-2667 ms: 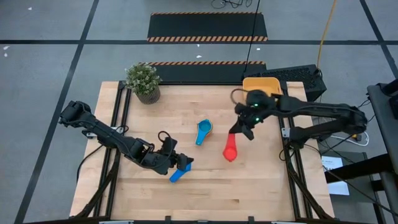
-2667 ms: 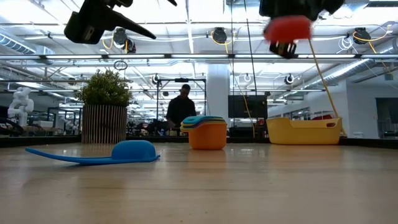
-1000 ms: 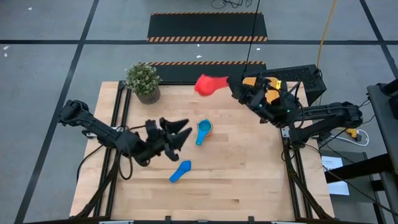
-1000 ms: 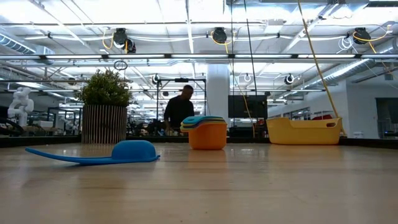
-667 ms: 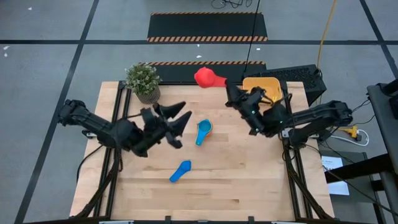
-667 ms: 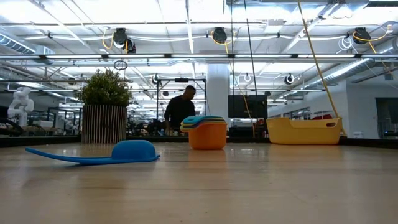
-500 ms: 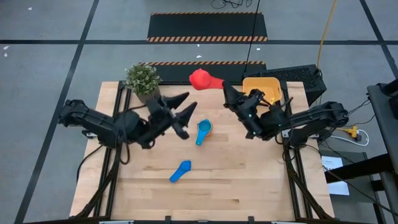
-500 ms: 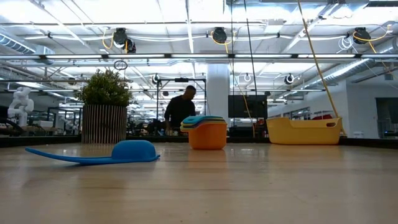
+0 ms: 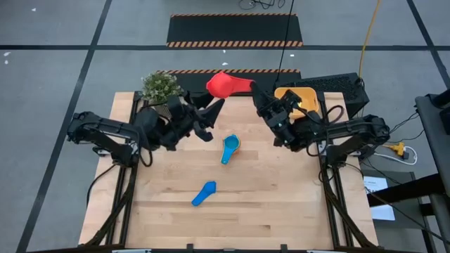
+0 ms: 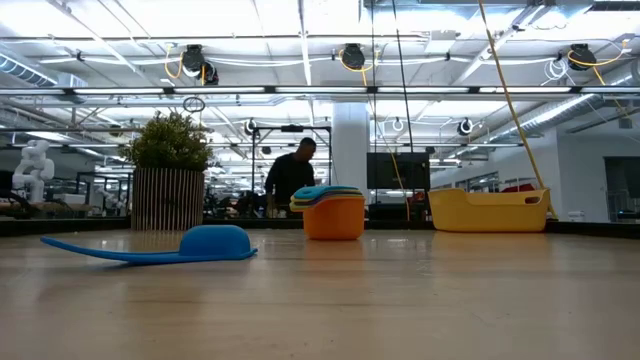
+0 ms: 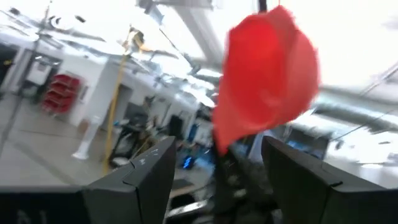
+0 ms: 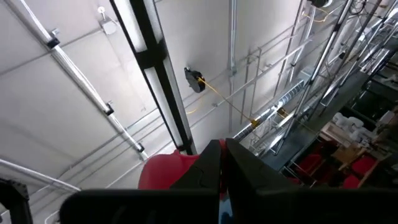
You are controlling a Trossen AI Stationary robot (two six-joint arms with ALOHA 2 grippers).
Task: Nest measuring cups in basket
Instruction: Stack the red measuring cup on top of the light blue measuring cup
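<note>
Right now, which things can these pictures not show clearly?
- Basket contents: the right arm covers it in the high view; its wall hides them in the low view.
- Number of cups in the orange stack: too small.
- Red cup handle: hidden between the right fingers.
- Both arms: above the low view's edge.

A pale wooden butcher-block desk [image 9: 267,204] carries everything. Near its middle stands a nested stack of plastic measuring cups [image 9: 230,149], orange outermost with teal and blue inside. Nearer the front edge from that stack lies a blue plastic scoop [image 9: 204,193], bowl down. Left of the stack, at the back corner, stands a potted green plant [image 9: 159,88]; right of it, at the back edge, sits a yellow-orange rectangular plastic basket [image 9: 304,98].
</note>
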